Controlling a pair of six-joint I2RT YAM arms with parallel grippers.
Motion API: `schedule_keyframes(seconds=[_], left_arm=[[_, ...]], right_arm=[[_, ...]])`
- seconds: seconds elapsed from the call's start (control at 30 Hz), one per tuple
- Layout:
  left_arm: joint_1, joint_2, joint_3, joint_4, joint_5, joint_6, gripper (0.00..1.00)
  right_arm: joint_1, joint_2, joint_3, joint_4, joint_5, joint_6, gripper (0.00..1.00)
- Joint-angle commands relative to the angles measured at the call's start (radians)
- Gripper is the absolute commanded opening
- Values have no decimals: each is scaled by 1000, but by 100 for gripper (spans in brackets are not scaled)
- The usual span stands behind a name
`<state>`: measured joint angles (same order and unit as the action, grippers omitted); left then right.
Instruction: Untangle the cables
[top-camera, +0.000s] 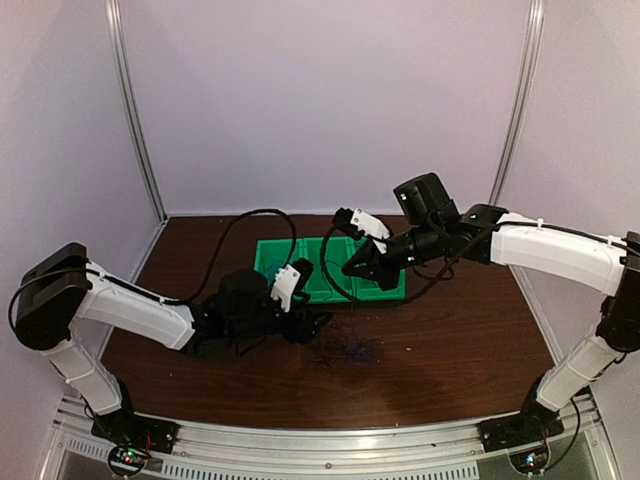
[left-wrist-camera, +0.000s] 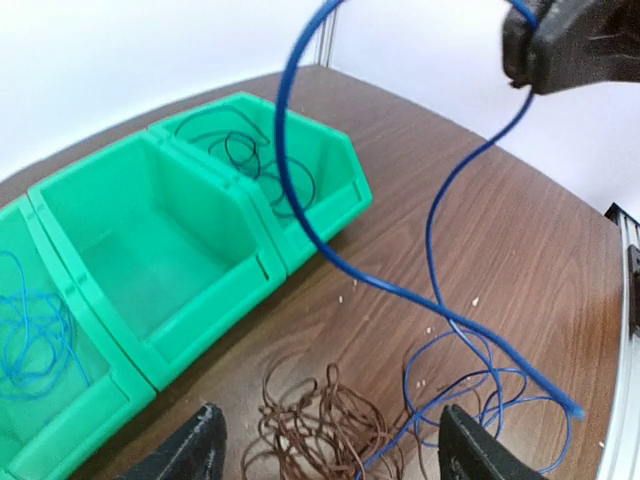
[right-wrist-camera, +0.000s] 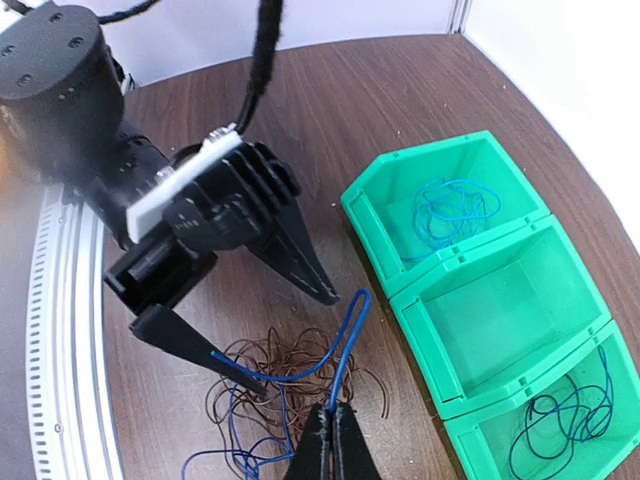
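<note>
A tangle of thin dark brown cables (left-wrist-camera: 320, 425) lies on the wooden table, with a blue cable (left-wrist-camera: 440, 310) running through it. My right gripper (right-wrist-camera: 333, 415) is shut on the blue cable (right-wrist-camera: 350, 320) and holds a loop of it up above the pile (right-wrist-camera: 290, 370). In the left wrist view the right gripper (left-wrist-camera: 565, 45) sits at the top right, the blue cable arcing down from it. My left gripper (left-wrist-camera: 330, 412) hangs open low over the tangle, one finger on each side, holding nothing. From above, the pile (top-camera: 345, 350) lies just right of the left gripper (top-camera: 312, 325).
A green bin (top-camera: 300, 244) with three compartments stands behind the pile. One end compartment holds light blue cables (right-wrist-camera: 450, 212), the other dark cables (right-wrist-camera: 565, 425), the middle one (right-wrist-camera: 500, 315) nothing. The metal rail (right-wrist-camera: 60, 330) runs along the near table edge.
</note>
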<state>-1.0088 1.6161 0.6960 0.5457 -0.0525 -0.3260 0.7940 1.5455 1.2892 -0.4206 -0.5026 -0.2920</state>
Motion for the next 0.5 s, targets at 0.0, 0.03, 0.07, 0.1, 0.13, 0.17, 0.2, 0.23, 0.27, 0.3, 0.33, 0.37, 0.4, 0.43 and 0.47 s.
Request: schedule_keyframes(seconds=[0.0,0.03,0.07,0.1,0.13,0.17,0.2,0.23,0.27,0.3,0.33,0.37,0.4,0.43,0.47], left_arm=[[4,84,107,200,-67,88,75],[3,118,151,186,-91,91,75],[5,167,191,184,-92,100,75],[4,204,229,186,-66,114,74],[5,241,264,187,-23,122,73],[6,272,296,192,22,123,72],[5,302,316,206,83,119,70],[6,328,325,227,129,106,69],[6,350,326,251,153,90,68],[6,371,325,274,173,75,68],[6,392,326,283,192,66,67],[6,415,332,281,209,60,66],[6,438,341,273,218,52,66],[6,462,351,264,228,45,65],[6,485,364,247,237,41,64]], right_arm=[[-5,-67,43,-83,-56,-40,0],[-4,-77,48,-94,-69,-47,0],[-4,-89,53,-102,-81,-53,0],[-5,-100,56,-109,-88,-61,0],[-5,-112,59,-114,-85,-70,0],[-4,-125,65,-121,-74,-82,0],[-5,-137,76,-130,-62,-97,0],[-7,-150,93,-143,-48,-116,0],[-12,-166,112,-156,-37,-131,0],[-18,-184,130,-166,-28,-144,0],[-25,-201,154,-173,-20,-157,0],[-34,-217,180,-180,-10,-168,0],[-46,-230,217,-186,1,-175,0],[-62,-238,259,-195,11,-180,0],[-80,-242,320,-210,17,-187,0]])
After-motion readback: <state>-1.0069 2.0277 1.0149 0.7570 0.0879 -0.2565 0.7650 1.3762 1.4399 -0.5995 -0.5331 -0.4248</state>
